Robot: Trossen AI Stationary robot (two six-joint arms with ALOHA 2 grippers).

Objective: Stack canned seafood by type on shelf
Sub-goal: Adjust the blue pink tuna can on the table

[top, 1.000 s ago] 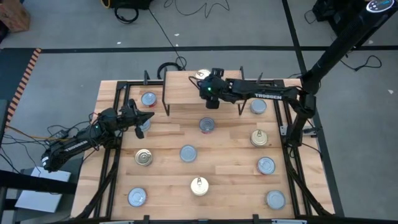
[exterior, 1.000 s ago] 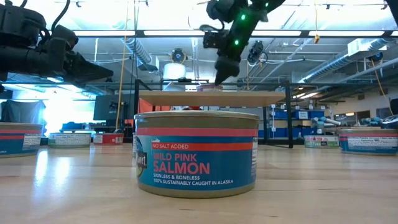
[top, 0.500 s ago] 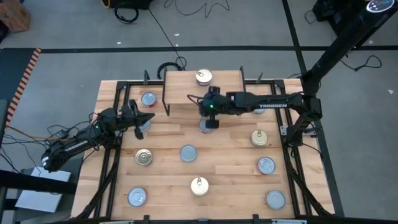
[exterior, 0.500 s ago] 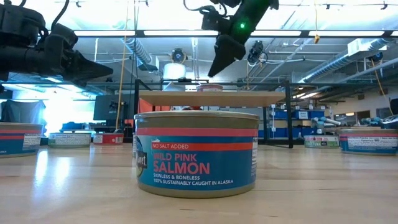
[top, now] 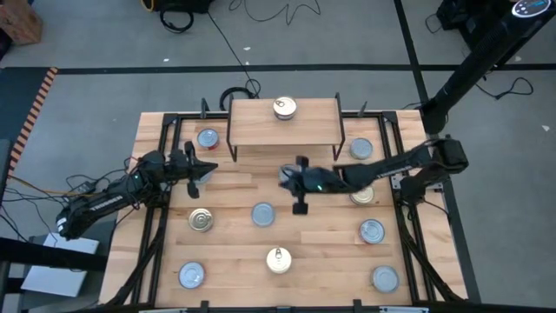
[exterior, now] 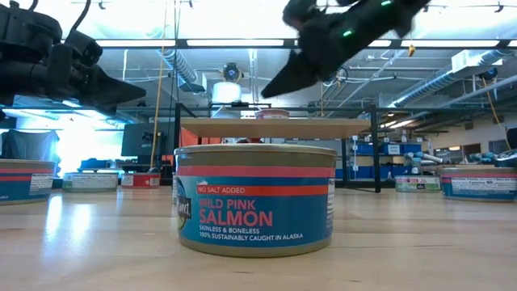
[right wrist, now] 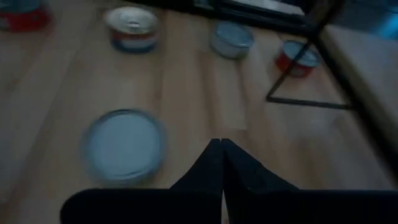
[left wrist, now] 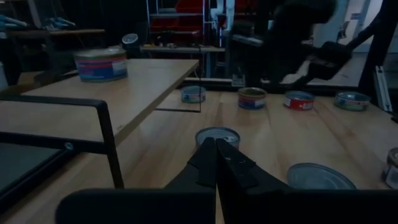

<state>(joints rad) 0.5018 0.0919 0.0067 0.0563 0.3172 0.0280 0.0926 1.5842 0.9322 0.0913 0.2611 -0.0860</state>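
Observation:
The light-wood shelf (top: 282, 123) stands at the table's far middle. One gold-topped can (top: 284, 107) rests on it and also shows in the low view (exterior: 273, 114). Several more cans lie spread over the tabletop. My right gripper (top: 283, 177) is shut and empty, above a silver-topped can (top: 289, 173) in front of the shelf and pointing toward the table's left. My left gripper (top: 211, 169) is shut and empty at the left, pointing right. A can (top: 198, 180) lies partly hidden beneath it.
Other cans lie at the far left (top: 207, 138), left middle (top: 201, 220), centre (top: 262, 214), near middle (top: 278, 259) and near left (top: 192, 276). Several more stand along the right side (top: 372, 230). A salmon can (exterior: 254, 200) fills the low view. Black frame rails (top: 165, 130) border the table.
My right gripper has drawn away from the gold-topped can on the shelf. It has moved toward the table's near edge and down in front of the shelf, and tipped over to point toward the table's left. The can stays on the shelf.

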